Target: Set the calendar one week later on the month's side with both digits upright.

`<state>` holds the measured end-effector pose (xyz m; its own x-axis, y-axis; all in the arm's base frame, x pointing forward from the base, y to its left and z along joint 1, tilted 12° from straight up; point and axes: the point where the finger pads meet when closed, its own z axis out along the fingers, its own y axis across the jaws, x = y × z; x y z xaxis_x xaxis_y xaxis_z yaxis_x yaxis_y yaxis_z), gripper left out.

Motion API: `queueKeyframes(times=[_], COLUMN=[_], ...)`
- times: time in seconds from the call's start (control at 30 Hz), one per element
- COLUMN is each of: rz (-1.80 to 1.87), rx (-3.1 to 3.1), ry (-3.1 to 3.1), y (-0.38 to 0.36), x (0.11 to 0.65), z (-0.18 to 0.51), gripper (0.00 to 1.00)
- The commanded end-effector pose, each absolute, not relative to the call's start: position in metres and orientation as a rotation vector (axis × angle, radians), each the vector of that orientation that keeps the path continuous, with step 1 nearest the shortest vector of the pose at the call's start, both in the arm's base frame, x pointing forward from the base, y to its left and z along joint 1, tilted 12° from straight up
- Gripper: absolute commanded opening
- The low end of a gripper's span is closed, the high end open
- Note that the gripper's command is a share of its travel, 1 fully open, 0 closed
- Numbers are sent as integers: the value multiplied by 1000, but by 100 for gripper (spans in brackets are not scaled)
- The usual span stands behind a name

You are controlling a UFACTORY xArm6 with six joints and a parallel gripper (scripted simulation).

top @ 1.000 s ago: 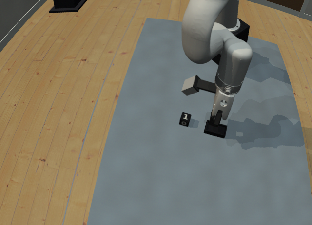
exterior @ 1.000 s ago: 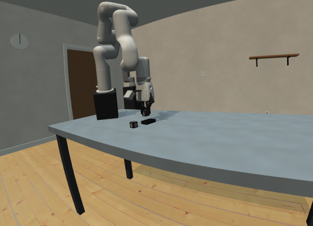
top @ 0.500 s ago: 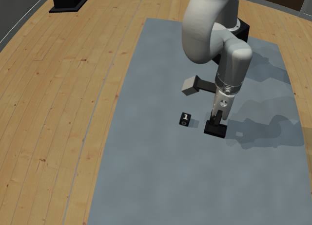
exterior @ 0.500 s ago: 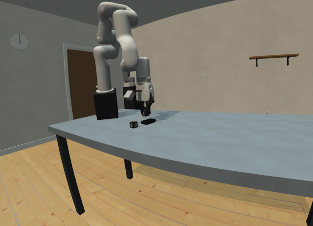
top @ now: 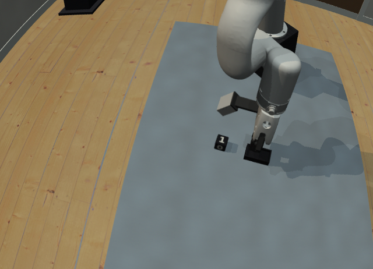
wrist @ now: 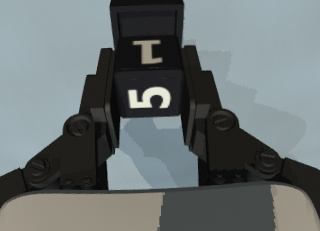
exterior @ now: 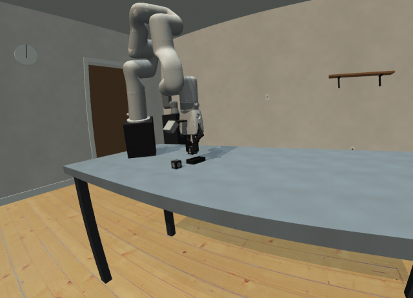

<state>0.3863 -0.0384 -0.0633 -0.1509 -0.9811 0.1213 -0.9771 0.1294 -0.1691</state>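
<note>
The gripper [top: 257,145] [exterior: 191,151] [wrist: 148,68] has its fingers clamped on the held cube [exterior: 190,150] [wrist: 149,93], above the table. The tray [top: 256,160] [exterior: 195,160] [wrist: 146,0] lies below and just ahead; its long axis seems to run across the fingers' closing line. The held cube is black, a white 5 and a paler 1 on adjoining faces. The loose cube [top: 221,142] [exterior: 175,164] rests beside the tray.

Loose cube [top: 221,142] [exterior: 175,164] beside tray [top: 256,156] [exterior: 195,160] [wrist: 147,1] on table [top: 228,206] [exterior: 266,181] [wrist: 270,36].
</note>
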Motion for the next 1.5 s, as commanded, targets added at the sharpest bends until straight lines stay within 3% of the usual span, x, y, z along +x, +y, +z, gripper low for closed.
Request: queueKeyframes(times=[0.0,1.47], rz=[-329,-329], rx=[-2033,-2033], ry=[2344,2344], y=[-39,-41], x=[388,390], z=[-67,-81], gripper=[27,27])
